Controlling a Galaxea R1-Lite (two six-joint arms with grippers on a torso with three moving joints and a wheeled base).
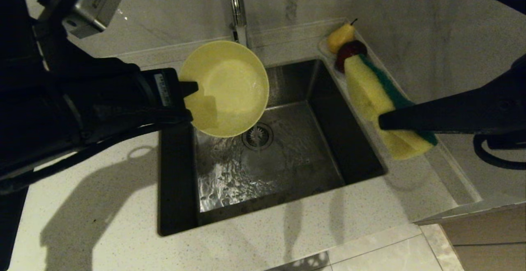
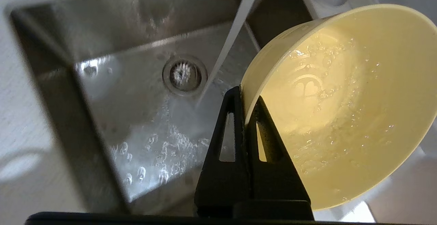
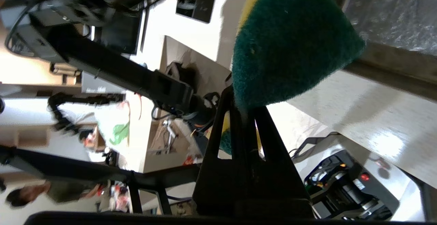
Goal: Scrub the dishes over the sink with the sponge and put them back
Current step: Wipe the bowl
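One yellow bowl (image 1: 224, 89), wet inside, hangs tilted over the sink's (image 1: 328, 139) rear-left corner, pinched at its rim by the left gripper (image 1: 190, 94). The right gripper (image 1: 384, 121) clamps the sponge (image 1: 372, 94) above the sink's right edge. Scrubbing and returning the bowl appear outstanding.

The round plastic bowl (image 1: 230, 86) is pale yellow. The soft sponge (image 1: 372, 94) is yellow with a dark green side. The shiny metal sink (image 1: 287, 156) is grey. The speckled stone counter (image 1: 102, 205) is white.

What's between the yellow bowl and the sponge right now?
Head view: only open sink below; nothing else between yellow bowl in the left gripper and sponge in the right gripper.
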